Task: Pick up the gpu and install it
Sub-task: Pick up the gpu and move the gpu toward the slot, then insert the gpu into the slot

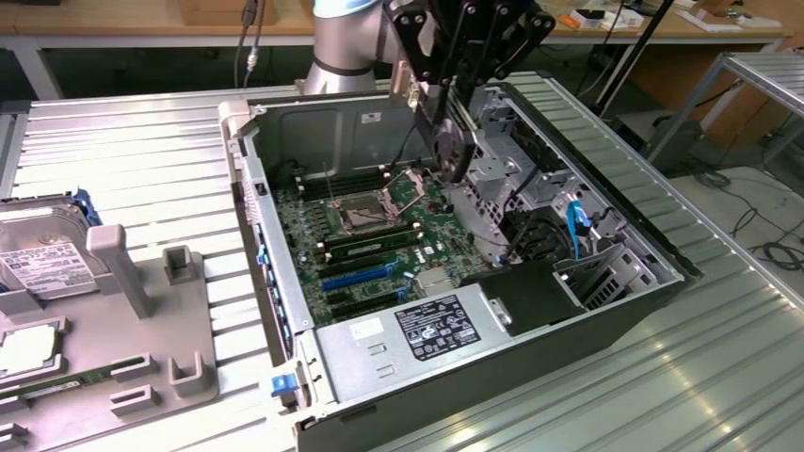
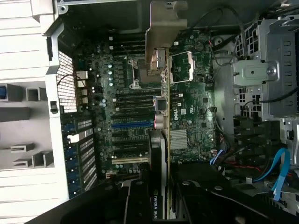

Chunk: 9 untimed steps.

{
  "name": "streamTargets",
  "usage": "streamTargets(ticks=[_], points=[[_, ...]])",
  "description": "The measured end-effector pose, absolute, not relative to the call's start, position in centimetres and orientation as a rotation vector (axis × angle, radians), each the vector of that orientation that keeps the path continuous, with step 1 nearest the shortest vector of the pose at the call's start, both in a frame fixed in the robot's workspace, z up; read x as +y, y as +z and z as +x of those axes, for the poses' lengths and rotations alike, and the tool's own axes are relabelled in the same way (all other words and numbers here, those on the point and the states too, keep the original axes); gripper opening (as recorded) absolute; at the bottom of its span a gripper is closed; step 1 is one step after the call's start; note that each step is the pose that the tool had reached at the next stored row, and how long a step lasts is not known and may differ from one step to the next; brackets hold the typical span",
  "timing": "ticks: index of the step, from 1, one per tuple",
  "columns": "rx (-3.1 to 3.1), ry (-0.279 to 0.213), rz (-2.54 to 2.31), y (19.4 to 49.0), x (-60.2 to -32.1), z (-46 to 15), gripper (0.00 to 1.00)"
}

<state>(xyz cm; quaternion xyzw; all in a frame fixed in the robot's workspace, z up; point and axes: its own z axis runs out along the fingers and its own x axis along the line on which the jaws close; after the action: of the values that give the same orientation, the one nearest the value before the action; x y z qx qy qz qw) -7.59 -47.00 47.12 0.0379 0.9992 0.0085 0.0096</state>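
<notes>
The gpu (image 1: 449,141) hangs on edge above the open computer case (image 1: 653,245), over the motherboard (image 1: 364,235) near the processor socket. My gripper (image 1: 455,83) comes down from above and holds the card's upper end. In the wrist view the gpu (image 2: 161,116) runs edge-on across the motherboard (image 2: 121,93), with its silver bracket (image 2: 164,28) at the far end. The black fingers (image 2: 135,200) clamp its labelled cooler side. A blue expansion slot (image 1: 358,275) (image 2: 132,125) lies on the board, beside the hanging card in the wrist view.
A grey holder tray (image 1: 126,330) lies on the table at the exterior view's left, with a silver hard drive (image 1: 44,264) and a thin green memory stick (image 1: 56,386). In the case are the power supply (image 1: 421,330), a drive cage (image 1: 603,273) and blue cables (image 2: 280,168).
</notes>
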Motion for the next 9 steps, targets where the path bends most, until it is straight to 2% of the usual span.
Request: streamTargets(ticks=[9], points=[[3.120, 0.027, 0.113, 47.12, -47.00, -7.29, 0.27]])
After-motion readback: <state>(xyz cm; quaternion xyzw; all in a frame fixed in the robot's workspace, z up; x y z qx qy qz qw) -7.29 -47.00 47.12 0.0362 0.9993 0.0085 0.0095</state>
